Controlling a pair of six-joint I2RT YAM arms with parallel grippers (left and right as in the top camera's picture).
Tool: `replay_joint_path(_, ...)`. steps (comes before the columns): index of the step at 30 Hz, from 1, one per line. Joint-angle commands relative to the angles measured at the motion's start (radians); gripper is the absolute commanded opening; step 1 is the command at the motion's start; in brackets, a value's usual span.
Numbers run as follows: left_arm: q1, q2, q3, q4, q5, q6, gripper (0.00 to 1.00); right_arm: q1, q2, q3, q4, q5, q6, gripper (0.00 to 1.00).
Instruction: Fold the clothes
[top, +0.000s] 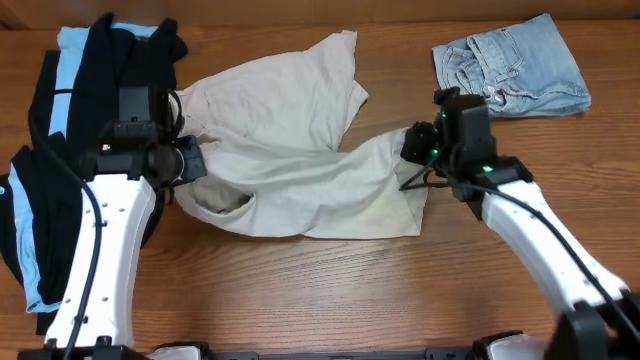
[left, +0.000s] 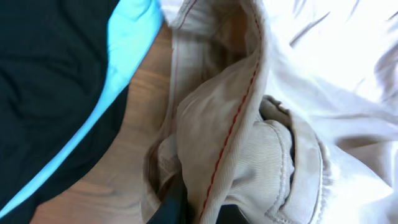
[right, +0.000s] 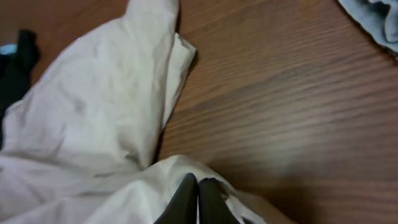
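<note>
The beige khaki shorts (top: 290, 150) lie crumpled across the middle of the table. My left gripper (top: 192, 160) is shut on their left edge; in the left wrist view the waistband with red stitching (left: 242, 143) bunches between the dark fingers (left: 205, 208). My right gripper (top: 412, 142) is shut on the shorts' right edge; in the right wrist view its fingers (right: 198, 193) pinch the beige cloth (right: 93, 124). The black garment with light-blue panels (top: 60, 120) lies at the far left. The light-blue denim shorts (top: 512, 66) lie folded at the back right.
Bare wooden tabletop (top: 330, 290) runs along the front. The black garment also shows in the left wrist view (left: 50, 81), next to the khaki shorts. A corner of the denim shorts shows in the right wrist view (right: 379, 18).
</note>
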Motion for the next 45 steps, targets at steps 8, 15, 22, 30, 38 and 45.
replay_joint_path(8,0.005,0.206,-0.011,0.09,0.018,0.011,0.05,-0.037,0.22,0.014,0.119,0.014,-0.032,0.14)
replay_joint_path(15,0.005,0.298,-0.011,0.101,0.018,0.011,0.04,-0.083,0.125,0.047,-0.046,-0.186,-0.082,0.7)
replay_joint_path(22,0.005,0.299,-0.011,0.102,0.017,0.012,0.04,-0.077,0.075,0.035,-0.169,-0.195,-0.124,0.75)
replay_joint_path(30,0.005,0.299,-0.011,0.109,0.02,0.011,0.04,-0.021,0.174,0.019,-0.121,-0.199,-0.135,0.68)
replay_joint_path(38,0.005,0.299,-0.011,0.109,0.018,0.012,0.04,-0.016,0.261,0.019,-0.049,-0.166,-0.107,0.65)
replay_joint_path(45,0.005,0.299,-0.011,0.109,0.018,0.012,0.04,-0.022,0.266,0.019,-0.043,-0.09,-0.108,0.64)
